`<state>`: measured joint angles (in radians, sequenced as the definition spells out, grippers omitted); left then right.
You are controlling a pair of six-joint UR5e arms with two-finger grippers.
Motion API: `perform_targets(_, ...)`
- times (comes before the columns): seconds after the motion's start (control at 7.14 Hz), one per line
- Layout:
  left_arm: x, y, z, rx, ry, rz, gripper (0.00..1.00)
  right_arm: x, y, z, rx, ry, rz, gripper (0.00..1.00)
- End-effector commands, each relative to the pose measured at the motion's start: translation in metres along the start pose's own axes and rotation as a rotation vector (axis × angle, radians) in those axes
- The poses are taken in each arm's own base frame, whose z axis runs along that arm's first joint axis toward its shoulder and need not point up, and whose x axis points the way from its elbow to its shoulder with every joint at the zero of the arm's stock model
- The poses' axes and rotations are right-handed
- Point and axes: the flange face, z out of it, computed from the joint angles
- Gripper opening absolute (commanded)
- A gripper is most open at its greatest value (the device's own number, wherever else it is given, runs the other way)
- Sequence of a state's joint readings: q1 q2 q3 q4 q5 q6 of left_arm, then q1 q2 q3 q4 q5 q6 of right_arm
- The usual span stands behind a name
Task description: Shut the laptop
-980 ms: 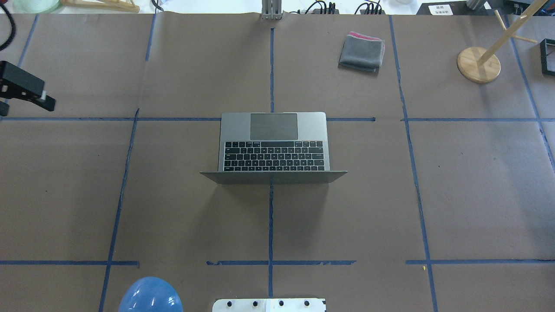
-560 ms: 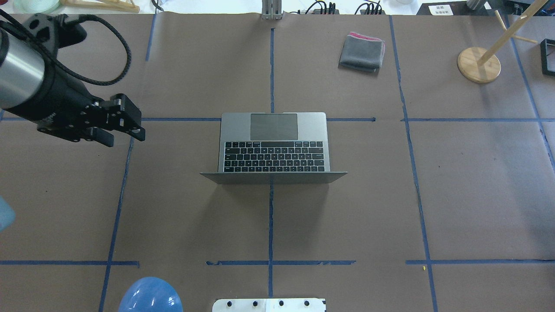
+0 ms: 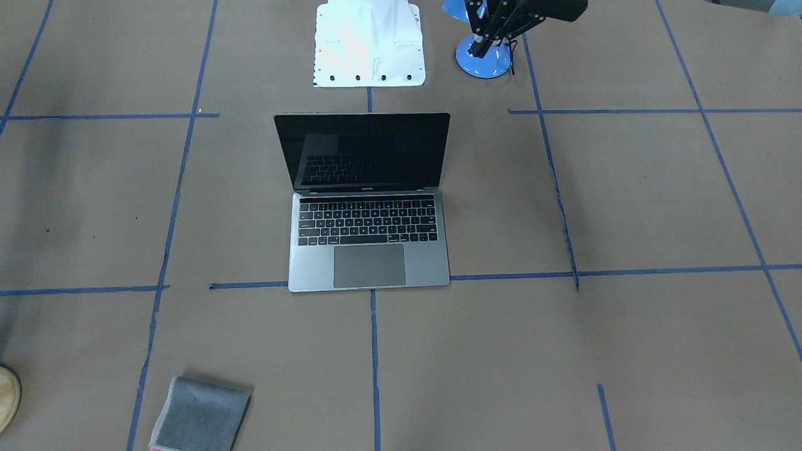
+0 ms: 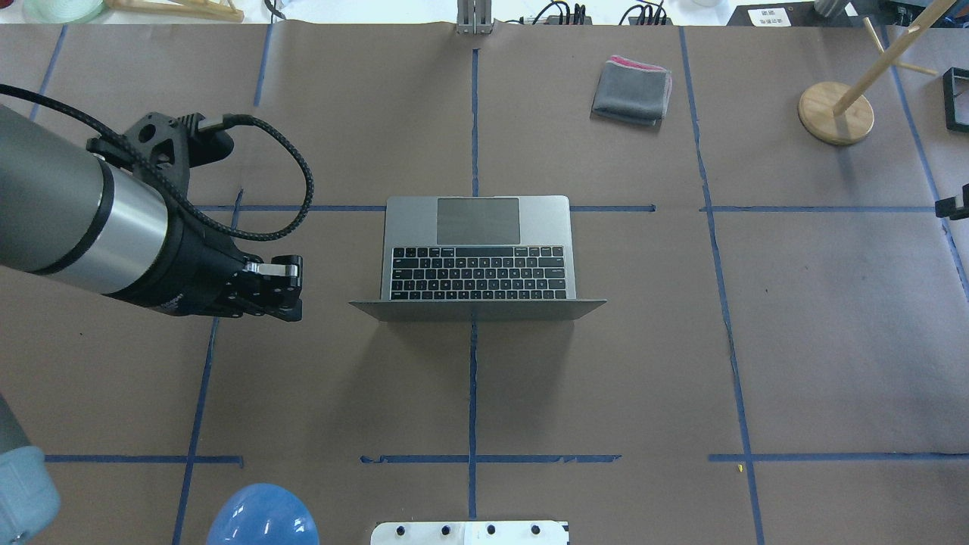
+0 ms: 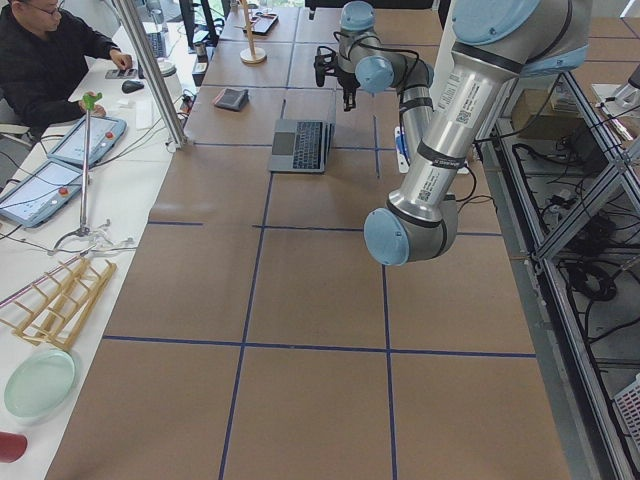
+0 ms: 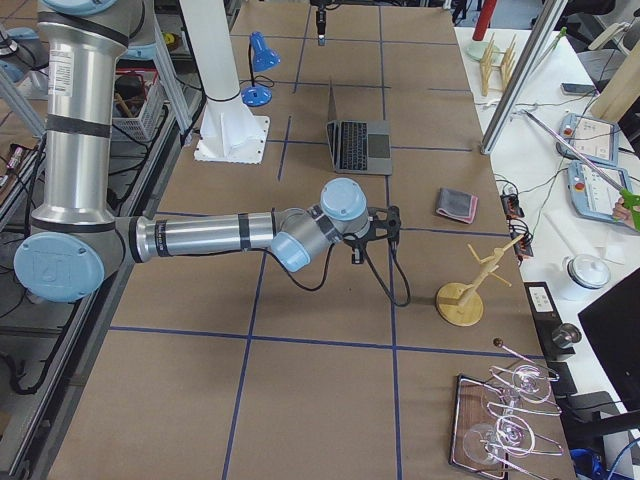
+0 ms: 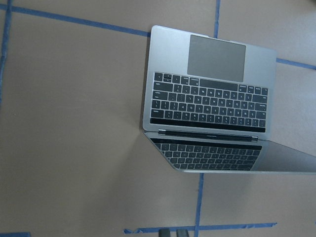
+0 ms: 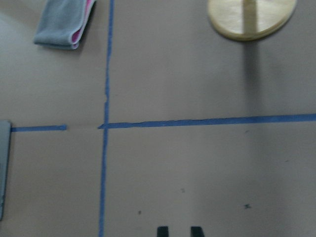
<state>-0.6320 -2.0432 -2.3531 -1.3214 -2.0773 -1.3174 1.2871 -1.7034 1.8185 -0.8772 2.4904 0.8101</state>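
Observation:
The laptop stands open in the middle of the table, with its grey lid upright on the robot's side and the black screen facing away. My left gripper hovers left of the lid's left end, apart from it. Its fingertips show together at the bottom of the left wrist view, which looks down on the keyboard. My right gripper is at the far right edge, well away from the laptop. Its fingertips show a small gap over bare table.
A folded grey cloth lies at the far right of centre. A wooden stand is further right. A blue lamp base and the white robot base plate sit at the near edge.
My left arm has swung in from the left edge towards the robot and rightward, ending beside the lid's left end. The right gripper's tip has come into view at the right edge. The laptop has not moved.

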Motion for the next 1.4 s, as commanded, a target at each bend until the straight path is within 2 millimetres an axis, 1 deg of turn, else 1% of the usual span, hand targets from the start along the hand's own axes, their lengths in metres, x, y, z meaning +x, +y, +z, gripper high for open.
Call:
perform_targets(0.0,0.012,0.021,0.016,-0.03,0.001,-0.016,0.0,-0.095,0.044,0.021,-0.073,-0.098,0.019,0.0)
perform_targets(0.14,0.017,0.029,0.025,-0.025,-0.006,-0.023,0.0,-0.135,0.065,0.032,-0.106,-0.12,0.049,0.0)
perform_targets(0.28,0.026,0.048,0.043,-0.029,-0.019,-0.01,0.0,-0.177,0.086,0.049,-0.094,-0.125,0.068,0.0)
perform_targets(0.42,0.032,0.057,0.06,-0.023,-0.039,0.008,0.0,-0.21,0.103,0.079,-0.082,-0.127,0.053,0.0)
perform_targets(0.56,0.034,0.06,0.079,-0.039,-0.067,0.01,0.0,-0.236,0.128,0.109,-0.066,-0.12,0.05,0.0)
perform_targets(0.7,0.04,0.062,0.087,-0.046,-0.069,0.014,0.0,-0.258,0.152,0.132,-0.044,-0.118,0.016,0.0)
perform_targets(0.84,0.043,0.062,0.092,-0.05,-0.066,0.019,0.0,-0.278,0.172,0.148,-0.03,-0.128,0.004,0.0)
perform_targets(0.98,0.05,0.059,0.098,-0.049,-0.069,0.02,0.0,-0.299,0.188,0.16,-0.012,-0.141,-0.004,0.0)
perform_targets(1.12,0.055,0.054,0.109,-0.035,-0.083,0.026,0.0,-0.335,0.19,0.172,-0.003,-0.119,-0.009,0.0)
perform_targets(1.26,0.06,0.047,0.123,-0.018,-0.089,0.027,0.0,-0.375,0.185,0.179,-0.011,-0.08,-0.004,0.0)
